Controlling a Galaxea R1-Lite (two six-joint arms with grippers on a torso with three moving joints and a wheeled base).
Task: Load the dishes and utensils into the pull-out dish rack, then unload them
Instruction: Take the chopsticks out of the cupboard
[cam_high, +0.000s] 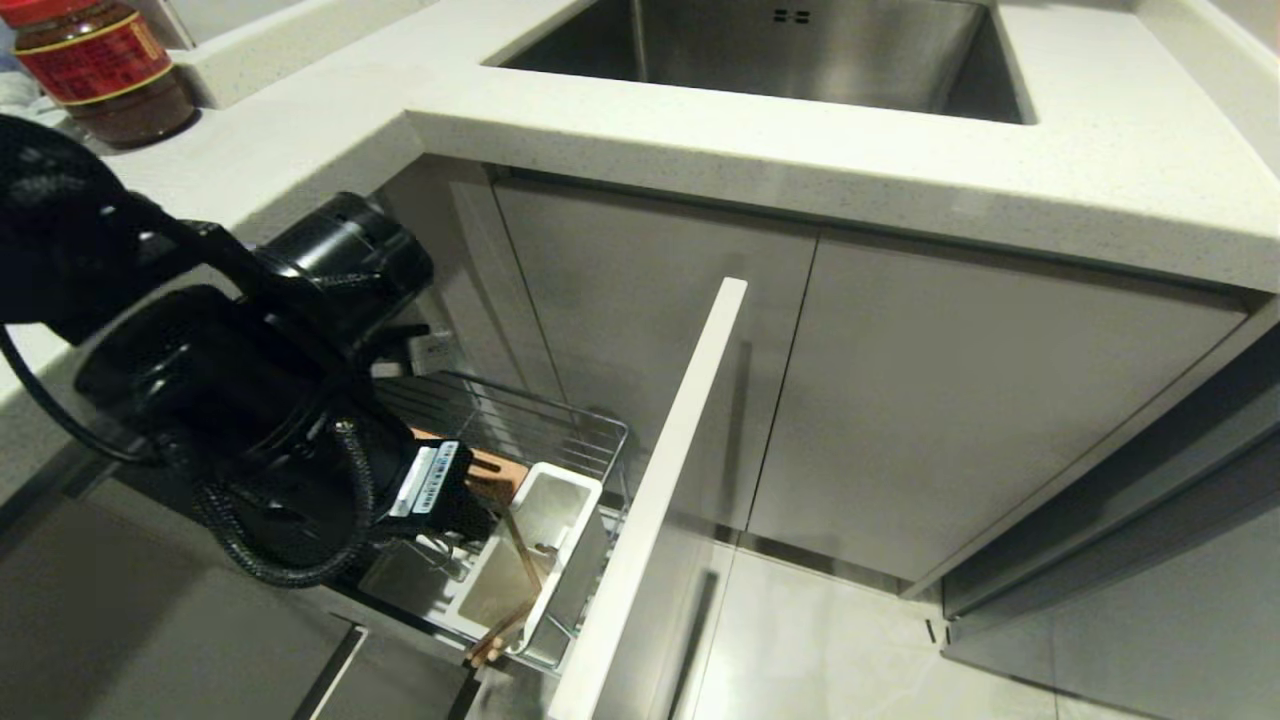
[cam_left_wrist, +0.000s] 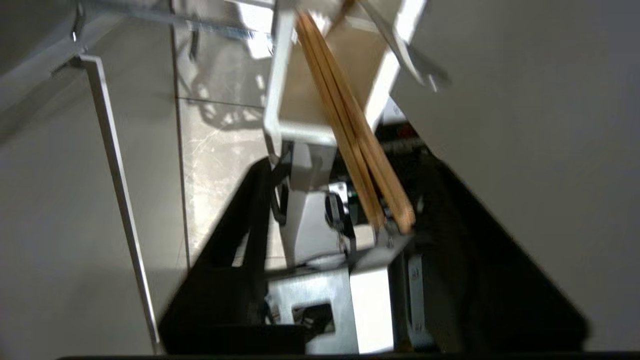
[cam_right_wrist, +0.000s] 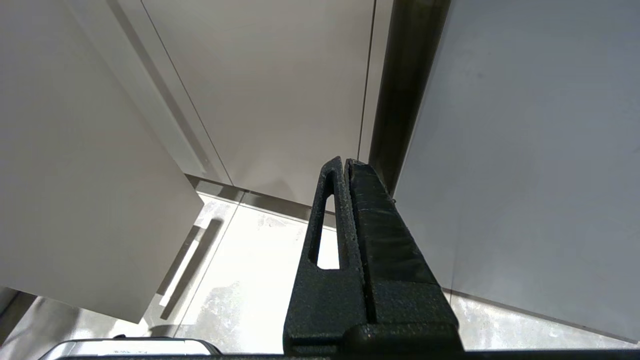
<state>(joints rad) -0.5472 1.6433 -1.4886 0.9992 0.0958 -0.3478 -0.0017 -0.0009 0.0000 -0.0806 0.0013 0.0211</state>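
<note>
Left pincer (cam_high: 478, 500) at the rack's (cam_high: 560, 420) nine o'clock, jaws open; chopsticks (cam_high: 520, 560) lean in the holder (cam_high: 570, 500) and could tip out if nudged. Right pincer (cam_right_wrist: 345, 172) closed, empty.

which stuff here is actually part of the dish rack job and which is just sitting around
Part of the job:
- pull-out dish rack
- white utensil holder in the rack
- wooden chopsticks leaning in the holder
- left gripper at the chopsticks

Just there:
- steel sink
- jar with red label on the counter
- right gripper, shut, off by the cabinet doors
</note>
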